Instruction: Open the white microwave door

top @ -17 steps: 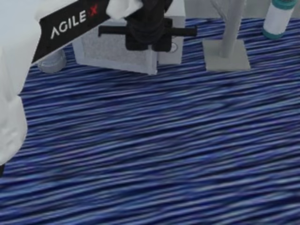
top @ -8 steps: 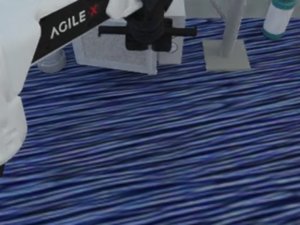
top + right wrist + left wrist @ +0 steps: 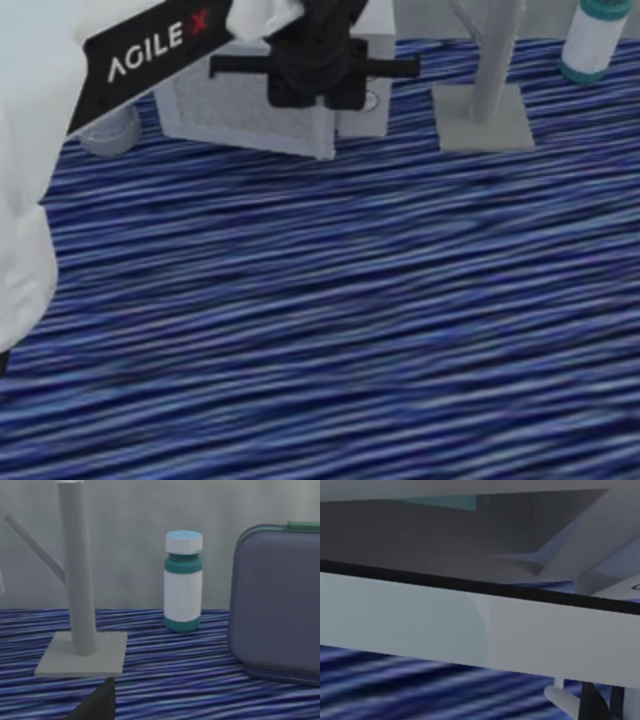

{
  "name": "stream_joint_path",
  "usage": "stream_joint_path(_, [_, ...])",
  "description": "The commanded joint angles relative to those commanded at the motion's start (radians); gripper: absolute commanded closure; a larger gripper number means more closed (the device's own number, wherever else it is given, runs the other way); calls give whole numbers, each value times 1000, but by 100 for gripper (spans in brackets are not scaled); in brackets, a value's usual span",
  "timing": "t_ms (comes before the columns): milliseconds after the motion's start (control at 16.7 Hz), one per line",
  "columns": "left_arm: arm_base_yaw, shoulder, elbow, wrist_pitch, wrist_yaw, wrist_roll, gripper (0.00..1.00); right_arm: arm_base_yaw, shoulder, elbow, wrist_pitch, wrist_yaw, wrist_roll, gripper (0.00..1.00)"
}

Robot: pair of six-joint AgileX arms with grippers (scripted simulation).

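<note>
On the blue striped counter (image 3: pixel 330 300), our left tool (image 3: pixel 318 82) still hovers over the microwave (image 3: pixel 262 105), its door (image 3: pixel 245 112) slightly ajar as before; grip hidden. Nothing moved.

A grey stand (image 3: pixel 80 652) and a teal-and-white bottle (image 3: pixel 183 581) are being shown standing apart on the blue striped table (image 3: pixel 175 690), beside a blue-grey case (image 3: pixel 275 600).

"AGILE X" in white on the left arm (image 3: pixel 150 50)
</note>
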Motion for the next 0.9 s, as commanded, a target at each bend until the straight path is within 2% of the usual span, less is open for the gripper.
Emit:
stream_joint_path(480, [16, -100, -155, 79, 40, 98, 100, 0, 0, 0, 0, 0, 0, 0])
stream_joint_path(900, [17, -104, -163, 82, 43, 103, 100, 0, 0, 0, 0, 0, 0, 0])
